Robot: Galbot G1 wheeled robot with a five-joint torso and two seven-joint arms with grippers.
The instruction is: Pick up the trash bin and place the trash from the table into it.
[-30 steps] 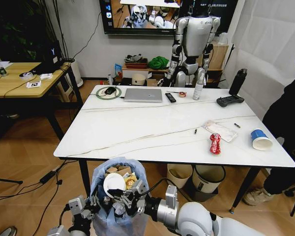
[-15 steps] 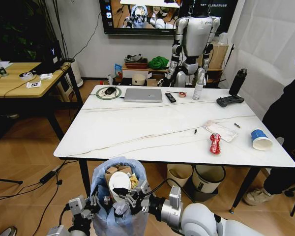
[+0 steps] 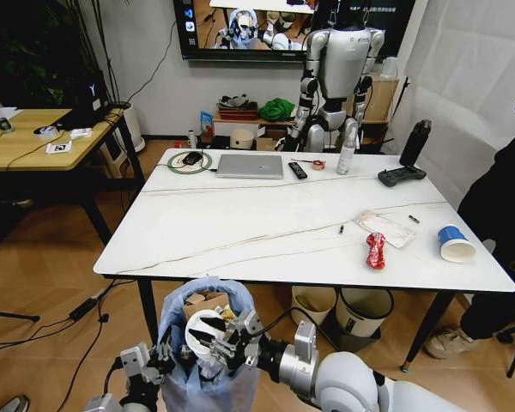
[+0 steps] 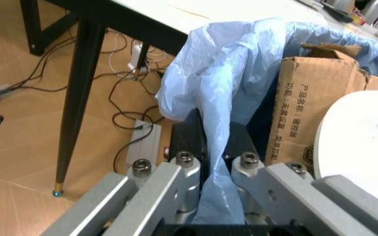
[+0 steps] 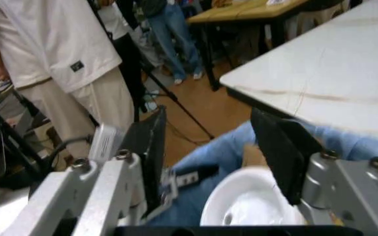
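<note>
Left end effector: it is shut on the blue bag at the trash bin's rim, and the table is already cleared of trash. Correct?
Not quite. The left end effector is shut on the bag of the trash bin, as the left wrist view shows. But the table is not cleared: the head view shows a crushed red can, a clear plastic pack and a paper cup on it.

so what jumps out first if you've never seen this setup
The trash bin, lined with a light-blue bag and stuffed with cardboard and a white paper bowl, sits low before the table. The left gripper pinches its bag rim; the right gripper hangs open over the bowl. A crushed red can, clear pack and blue-white cup lie at the table's right.
</note>
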